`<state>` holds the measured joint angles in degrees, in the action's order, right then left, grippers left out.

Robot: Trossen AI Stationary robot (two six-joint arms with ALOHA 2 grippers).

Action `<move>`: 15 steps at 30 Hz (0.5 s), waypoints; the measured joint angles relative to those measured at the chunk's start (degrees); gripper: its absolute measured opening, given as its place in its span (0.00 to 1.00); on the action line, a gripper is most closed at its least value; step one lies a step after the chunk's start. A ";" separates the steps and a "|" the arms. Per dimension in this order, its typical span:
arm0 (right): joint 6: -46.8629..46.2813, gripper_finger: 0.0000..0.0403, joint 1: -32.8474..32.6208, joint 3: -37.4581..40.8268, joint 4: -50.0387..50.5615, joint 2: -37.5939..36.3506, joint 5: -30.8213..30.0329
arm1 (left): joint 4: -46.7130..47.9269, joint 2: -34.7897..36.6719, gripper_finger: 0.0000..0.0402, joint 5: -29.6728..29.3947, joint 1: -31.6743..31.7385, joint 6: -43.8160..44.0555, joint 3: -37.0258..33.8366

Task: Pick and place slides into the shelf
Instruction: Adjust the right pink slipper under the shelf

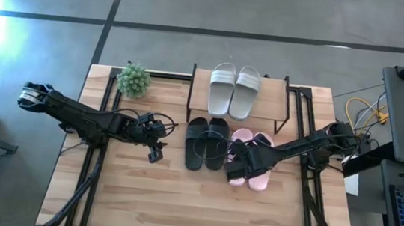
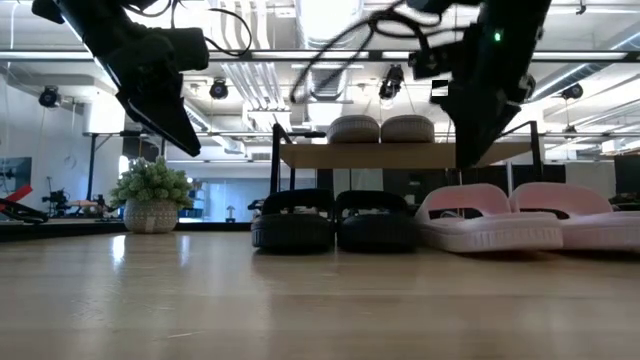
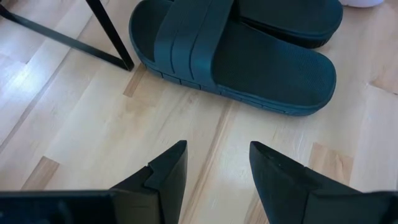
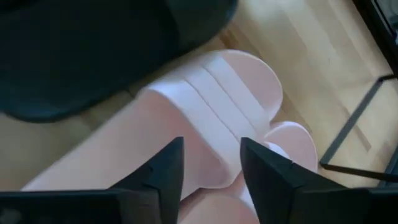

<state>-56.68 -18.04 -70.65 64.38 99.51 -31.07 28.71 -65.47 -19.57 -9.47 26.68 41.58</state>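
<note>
Overhead and wrist views of a light wooden plank table (image 1: 140,204). The shelf (image 1: 200,83), a pale wooden board on a thin black metal frame, carries the grey-white pair of slides (image 1: 234,90) side by side on top. The black pair (image 1: 206,142), matte with ribbed straps and grooved soles, lies on the table just in front of the shelf; the pink pair (image 1: 257,160), smooth with wide ridged straps, lies beside it. The left end effector (image 3: 216,171) hovers over bare wood near the black pair, fingers apart and holding nothing. The right end effector (image 4: 210,165) hangs directly above a pink slide's strap, fingers apart, gripping nothing. A small potted plant (image 1: 134,80) stands near the shelf's left end.
</note>
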 joint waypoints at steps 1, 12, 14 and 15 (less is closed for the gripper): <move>0.54 0.37 -0.24 -0.73 0.11 -0.22 -0.01 | 0.00 0.00 0.40 -0.01 0.01 0.00 0.00; -17.60 0.25 -1.45 -3.75 11.92 -5.46 10.91 | -0.05 0.02 0.40 1.03 0.11 0.14 0.01; -22.64 0.17 -1.86 -2.31 11.87 -6.78 14.42 | -0.19 0.02 0.40 2.88 0.47 1.43 0.00; -25.02 0.13 -2.08 -1.29 11.73 -7.58 16.51 | -0.17 0.02 0.40 4.08 0.73 2.56 0.00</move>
<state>-81.70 -20.12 -71.94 76.11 91.93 -14.56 28.53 -65.45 -15.48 -8.74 29.24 41.58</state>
